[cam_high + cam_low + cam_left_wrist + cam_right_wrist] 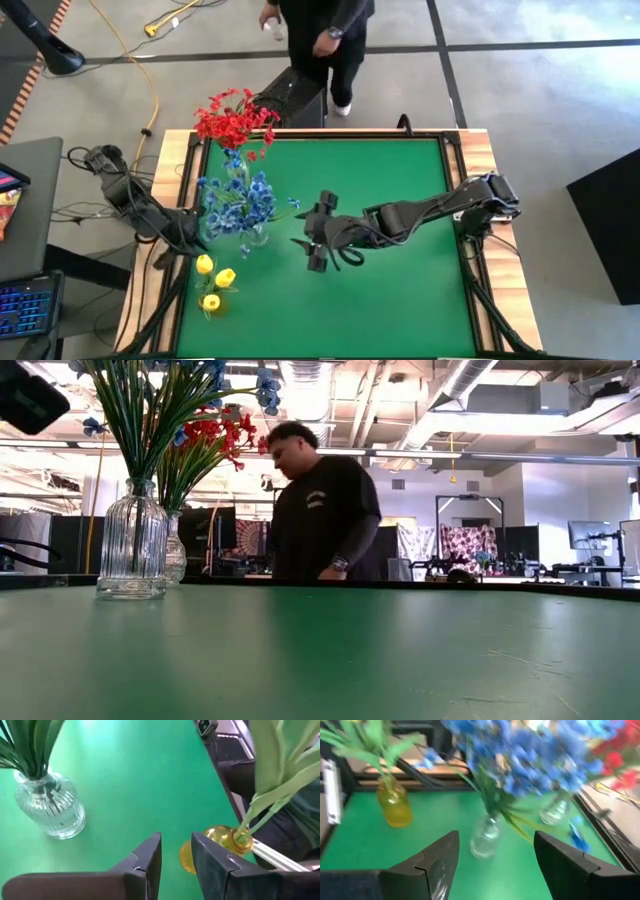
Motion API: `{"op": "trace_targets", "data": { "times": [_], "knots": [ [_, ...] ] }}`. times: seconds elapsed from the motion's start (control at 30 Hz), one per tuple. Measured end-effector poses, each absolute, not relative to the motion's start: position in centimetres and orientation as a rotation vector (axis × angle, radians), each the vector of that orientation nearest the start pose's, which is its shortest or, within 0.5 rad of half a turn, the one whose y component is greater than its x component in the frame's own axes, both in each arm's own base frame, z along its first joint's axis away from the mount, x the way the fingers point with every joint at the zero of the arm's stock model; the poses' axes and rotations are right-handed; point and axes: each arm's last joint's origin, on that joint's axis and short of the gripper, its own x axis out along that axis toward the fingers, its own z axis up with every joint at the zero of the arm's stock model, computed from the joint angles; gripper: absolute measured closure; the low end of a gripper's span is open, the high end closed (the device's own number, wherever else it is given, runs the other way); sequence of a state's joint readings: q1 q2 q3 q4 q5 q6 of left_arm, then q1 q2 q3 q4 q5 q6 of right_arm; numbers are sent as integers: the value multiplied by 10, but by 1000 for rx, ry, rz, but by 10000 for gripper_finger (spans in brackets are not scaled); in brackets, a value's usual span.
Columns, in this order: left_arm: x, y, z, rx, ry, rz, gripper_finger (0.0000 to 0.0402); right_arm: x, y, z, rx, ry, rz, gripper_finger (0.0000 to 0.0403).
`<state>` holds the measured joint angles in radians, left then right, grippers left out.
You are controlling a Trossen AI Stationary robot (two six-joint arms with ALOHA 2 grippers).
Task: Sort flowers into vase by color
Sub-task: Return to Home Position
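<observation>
Three vases stand along the table's left side. Red flowers (232,120) fill a clear vase (175,550) at the far end. Blue flowers (238,200) fill a ribbed clear vase (132,545) in the middle. Yellow tulip buds (212,280) stand in a yellow vase (394,805) nearest the front. My right gripper (315,240) hovers open over mid-table, facing the blue flowers (520,755), with nothing between its fingers. My left gripper (176,865) is at the left edge next to the yellow vase (220,840), with a narrow empty gap between its fingers.
A person (325,40) stands just beyond the table's far edge (320,510). The green mat (400,300) lies bare to the right of and in front of my right gripper. Cables (120,190) and a keyboard (25,305) lie off the table's left side.
</observation>
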<state>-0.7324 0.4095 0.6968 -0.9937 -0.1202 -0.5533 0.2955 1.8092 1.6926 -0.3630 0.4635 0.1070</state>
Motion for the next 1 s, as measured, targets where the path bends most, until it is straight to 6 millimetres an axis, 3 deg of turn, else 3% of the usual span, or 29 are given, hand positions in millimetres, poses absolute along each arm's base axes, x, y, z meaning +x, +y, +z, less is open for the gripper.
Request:
{"op": "trace_targets", "data": {
  "times": [0.37,0.63,1.0],
  "knots": [
    [61,-41,261,-152,677,-172,318,344,78,321,16,435,-273,122],
    [71,-43,258,-259,547,-28,318,303,49,296,115,326,-287,122],
    [77,-30,254,-318,540,163,331,267,36,268,135,248,-287,122]
  ]
}}
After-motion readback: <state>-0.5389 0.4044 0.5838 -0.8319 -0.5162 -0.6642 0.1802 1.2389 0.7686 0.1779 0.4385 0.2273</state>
